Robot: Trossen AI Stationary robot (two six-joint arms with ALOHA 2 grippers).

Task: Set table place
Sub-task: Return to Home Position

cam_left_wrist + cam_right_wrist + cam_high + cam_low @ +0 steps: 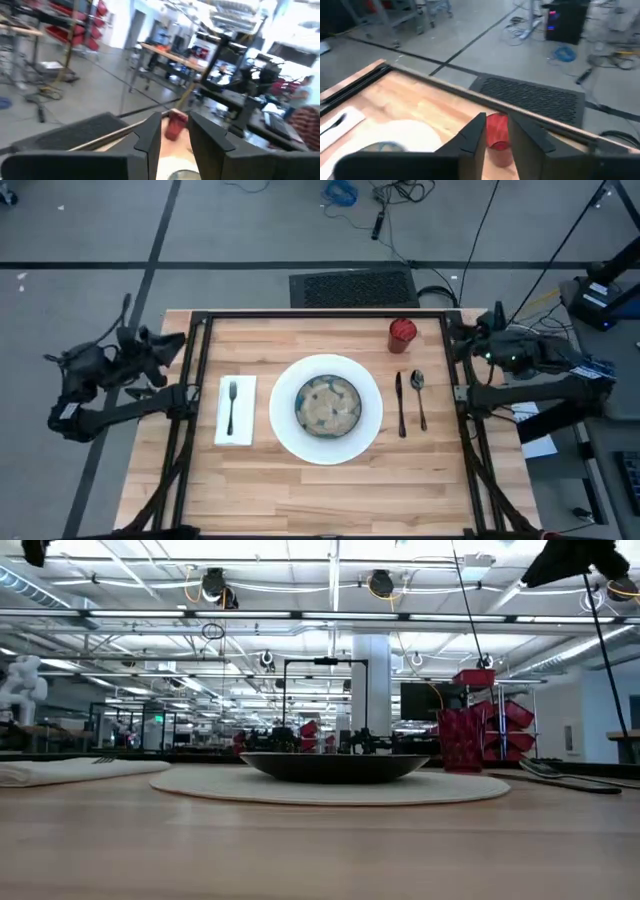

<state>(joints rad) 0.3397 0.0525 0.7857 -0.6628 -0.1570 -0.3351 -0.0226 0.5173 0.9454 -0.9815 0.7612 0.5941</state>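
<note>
Seen from above, the counter (300, 490) is all laid out. The big white plate (283, 420) sits in the middle of the frame with the speckled bowl (327, 405) on it. Left of the plate lies the white napkin (245, 428) with the fork (232, 405) on top. Right of the plate lie the knife (400, 402) and then the spoon (419, 395), side by side but apart. The red cup (402, 331) stands above them, near the counter's top edge.

In that view the left hand (174, 121) is off the counter's left side. The right hand (496, 120) is off its right side, near the cup. The wrist views show the fingers up close. On each hand they are a little apart and hold nothing, and the cup peeks through the gap.

The low view shows the bowl's dark side and how flat the plate lies. Of the arms it shows just dark bits in its top corners.
</note>
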